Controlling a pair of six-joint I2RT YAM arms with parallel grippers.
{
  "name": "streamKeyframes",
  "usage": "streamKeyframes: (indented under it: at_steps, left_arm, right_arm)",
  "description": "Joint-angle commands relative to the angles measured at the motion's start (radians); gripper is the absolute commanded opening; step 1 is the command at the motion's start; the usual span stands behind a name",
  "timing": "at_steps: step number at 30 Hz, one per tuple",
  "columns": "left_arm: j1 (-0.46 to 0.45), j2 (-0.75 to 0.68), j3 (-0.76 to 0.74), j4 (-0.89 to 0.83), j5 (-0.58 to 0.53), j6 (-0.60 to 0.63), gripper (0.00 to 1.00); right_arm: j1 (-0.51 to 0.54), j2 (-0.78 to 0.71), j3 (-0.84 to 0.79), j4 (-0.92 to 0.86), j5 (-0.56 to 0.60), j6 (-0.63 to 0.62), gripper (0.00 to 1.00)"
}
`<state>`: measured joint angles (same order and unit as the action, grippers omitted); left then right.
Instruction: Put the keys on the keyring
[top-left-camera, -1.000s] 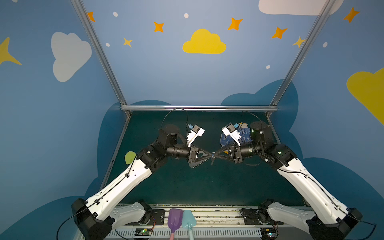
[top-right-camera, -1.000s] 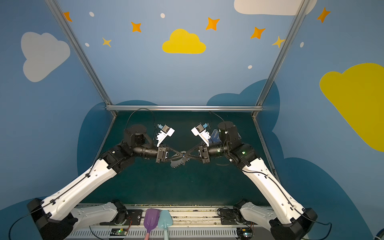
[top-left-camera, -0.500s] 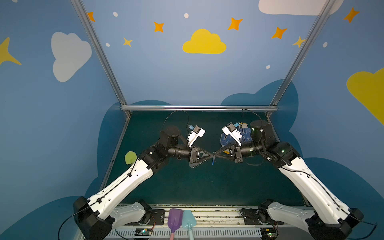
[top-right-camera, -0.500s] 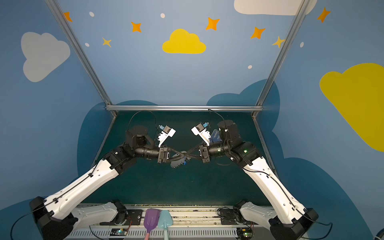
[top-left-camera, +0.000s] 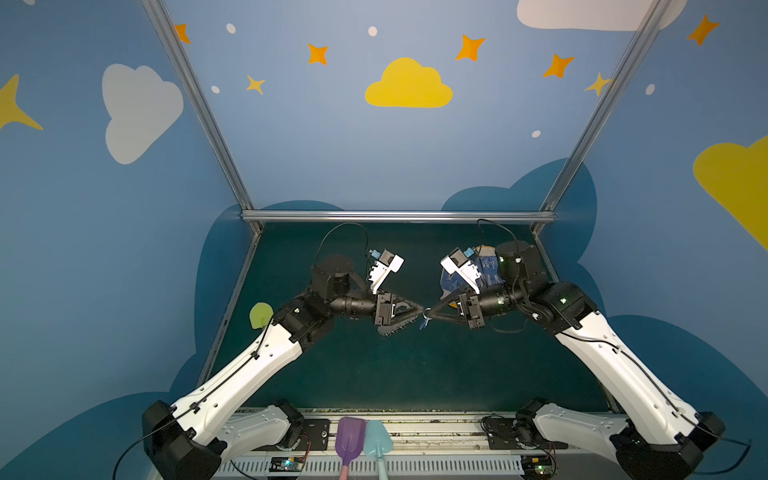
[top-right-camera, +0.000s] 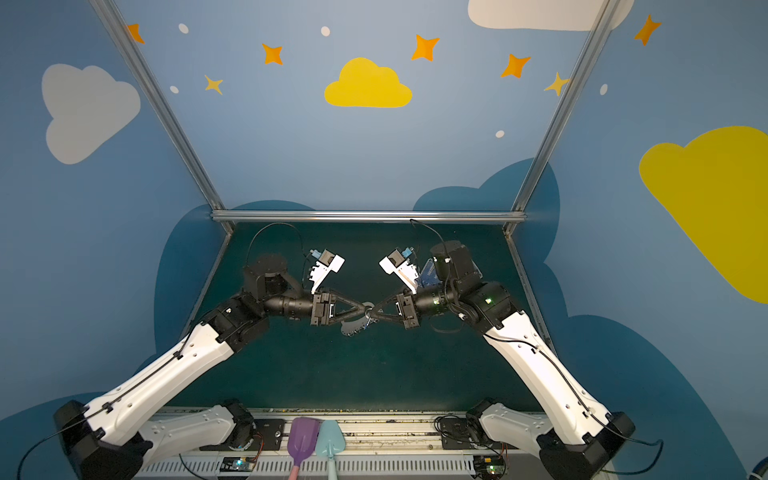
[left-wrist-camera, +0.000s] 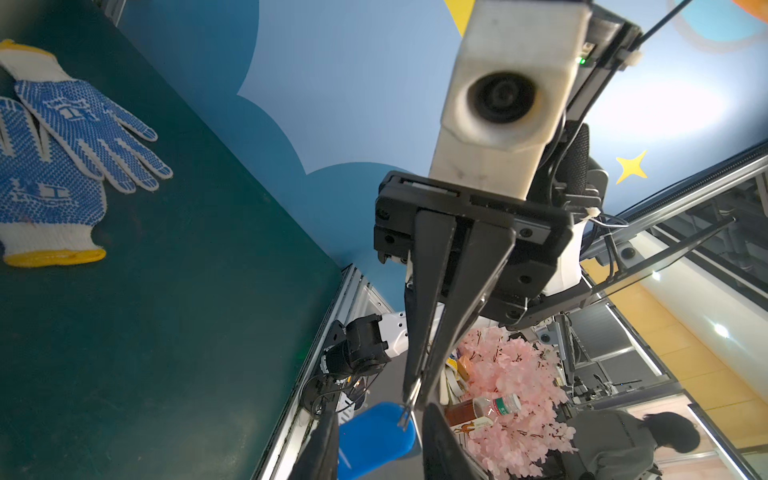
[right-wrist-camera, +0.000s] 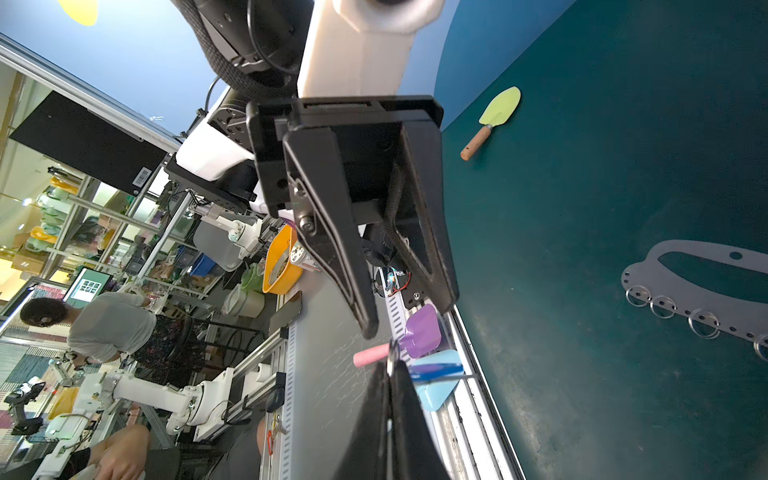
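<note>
Both grippers meet tip to tip above the middle of the green table. My right gripper (top-left-camera: 430, 314) (right-wrist-camera: 390, 365) is shut on the small metal ring of the keys (top-left-camera: 423, 323) (right-wrist-camera: 436, 369). Their blue head and silver shaft hang just below its tip. My left gripper (top-left-camera: 419, 309) (left-wrist-camera: 380, 413) is open, its fingers standing on either side of the keys (left-wrist-camera: 405, 414) without touching them. The keyring (top-right-camera: 351, 326) (right-wrist-camera: 642, 276), a flat grey plate with rings along its hole-dotted edge, lies on the table under the left gripper.
A pair of blue-dotted gloves (top-left-camera: 486, 270) (left-wrist-camera: 62, 137) lies at the back right under the right arm. A green trowel (top-left-camera: 260, 314) (right-wrist-camera: 500, 106) lies by the left wall. Purple (top-left-camera: 349, 440) and light blue (top-left-camera: 377, 438) scoops rest at the front rail.
My left gripper, shut on the keys a second ago, has opened and let go. The right gripper still pinches them. Both arms have hardly moved.
</note>
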<state>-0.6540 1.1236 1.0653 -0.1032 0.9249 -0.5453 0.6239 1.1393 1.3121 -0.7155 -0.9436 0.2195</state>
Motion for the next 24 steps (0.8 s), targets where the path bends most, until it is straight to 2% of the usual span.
streamKeyframes:
  at_steps: [1, 9, 10, 12, 14, 17, 20, 22, 24]
  left_arm:
    - [-0.002, 0.012, 0.012, 0.051, 0.056, -0.018, 0.30]
    - [-0.020, 0.019, 0.024, 0.036, 0.066, -0.008, 0.28]
    - [-0.020, 0.016, 0.024, 0.024, 0.053, -0.001, 0.29]
    - [-0.014, -0.001, 0.013, 0.005, 0.012, 0.005, 0.44]
    - [-0.001, -0.028, -0.012, 0.021, -0.026, -0.008, 0.45]
    - [0.037, -0.073, -0.056, 0.080, -0.072, -0.061, 0.53]
    - [0.074, -0.108, -0.080, 0.114, -0.101, -0.092, 0.49]
    - [0.088, -0.120, -0.083, 0.135, -0.085, -0.110, 0.46]
    - [0.101, -0.129, -0.077, 0.141, -0.068, -0.125, 0.45]
  right_arm:
    - [0.008, 0.004, 0.030, -0.009, -0.013, -0.018, 0.07]
    - [0.010, 0.001, 0.032, -0.001, 0.000, -0.023, 0.07]
    - [0.010, -0.004, 0.031, 0.002, 0.012, -0.025, 0.07]
    - [0.010, -0.025, 0.017, 0.021, 0.053, -0.041, 0.06]
    - [0.016, -0.060, -0.019, 0.069, 0.083, -0.077, 0.06]
    - [0.025, -0.165, -0.175, 0.275, 0.153, -0.109, 0.07]
    - [0.024, -0.268, -0.385, 0.618, 0.165, -0.033, 0.05]
    - [0.011, -0.278, -0.443, 0.786, 0.099, 0.064, 0.05]
    - [-0.005, -0.215, -0.429, 0.896, -0.014, 0.188, 0.05]
